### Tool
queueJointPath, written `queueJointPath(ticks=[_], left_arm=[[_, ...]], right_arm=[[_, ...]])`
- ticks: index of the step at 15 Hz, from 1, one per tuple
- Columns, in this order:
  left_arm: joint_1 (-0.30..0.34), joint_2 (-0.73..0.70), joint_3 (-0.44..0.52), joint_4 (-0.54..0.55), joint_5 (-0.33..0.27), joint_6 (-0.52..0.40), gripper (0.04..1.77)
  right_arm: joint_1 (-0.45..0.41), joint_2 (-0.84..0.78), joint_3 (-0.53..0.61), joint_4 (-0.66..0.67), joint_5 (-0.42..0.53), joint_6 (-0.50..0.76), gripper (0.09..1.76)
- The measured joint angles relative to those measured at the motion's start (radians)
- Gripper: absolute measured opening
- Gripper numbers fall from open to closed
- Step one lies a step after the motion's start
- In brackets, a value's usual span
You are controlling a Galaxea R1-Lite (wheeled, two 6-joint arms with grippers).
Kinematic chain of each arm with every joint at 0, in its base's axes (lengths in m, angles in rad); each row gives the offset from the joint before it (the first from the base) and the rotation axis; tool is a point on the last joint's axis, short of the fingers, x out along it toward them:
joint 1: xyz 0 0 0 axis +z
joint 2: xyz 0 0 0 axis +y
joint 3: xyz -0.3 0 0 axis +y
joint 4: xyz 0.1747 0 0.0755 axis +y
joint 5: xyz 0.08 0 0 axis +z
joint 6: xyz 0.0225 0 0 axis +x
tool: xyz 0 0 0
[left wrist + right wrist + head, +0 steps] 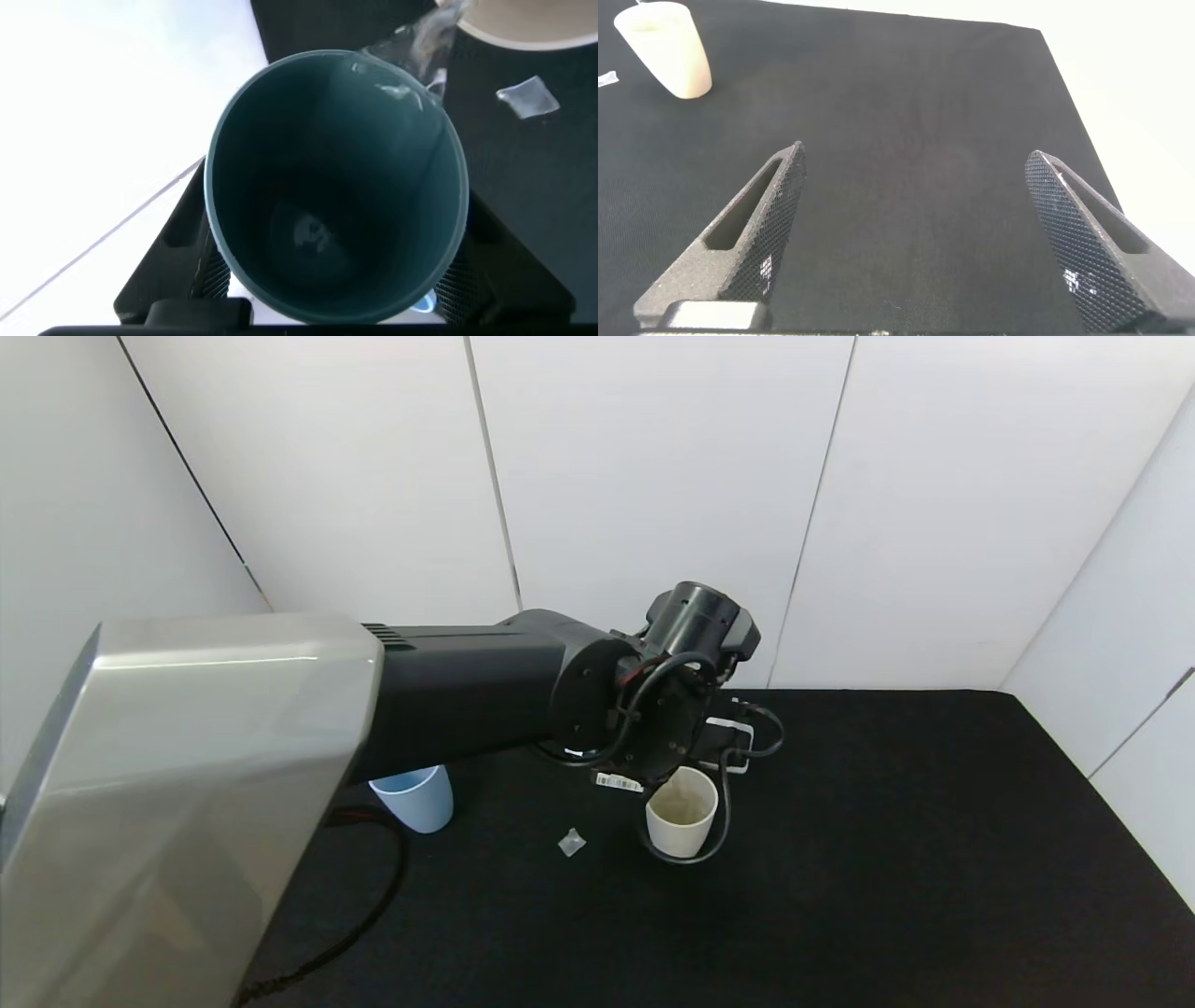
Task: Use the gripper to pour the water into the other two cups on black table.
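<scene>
Above the cream-white cup (pixel 681 812) on the black surface (pixel 934 859), your left end effector (pixel 336 299) clamps the teal cup (pixel 336 177) tipped so water runs in, the blue cup (pixel 415 798) waits nearby, and your right end effector (pixel 915 233) idles spread open.

The head view looks forward and down over the black bench (pixel 934 859) from above. The left wrist view peers close into a green cup (pixel 336 187), catching the white cup's (pixel 533 23) rim. The right wrist view skims low across the bench (pixel 915 131), sharing that white cup (pixel 668 51).
</scene>
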Motion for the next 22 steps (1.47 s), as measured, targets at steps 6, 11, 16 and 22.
queueJointPath(ticks=[6, 11, 16, 22], left_arm=[[-0.001, 0.017, -0.005, -0.007, 0.058, 0.096, 1.17], [-0.002, 0.017, -0.006, -0.007, 0.081, 0.146, 1.17], [-0.011, 0.014, -0.011, -0.013, 0.102, 0.168, 1.17], [-0.016, 0.010, -0.012, -0.015, 0.112, 0.164, 1.17]], right_arm=[[0.000, 0.000, 0.000, 0.000, 0.000, 0.000, 1.71], [0.000, 0.000, 0.000, 0.000, 0.000, 0.000, 1.71], [0.000, 0.000, 0.000, 0.000, 0.000, 0.000, 1.71], [0.000, 0.000, 0.000, 0.000, 0.000, 0.000, 1.71]])
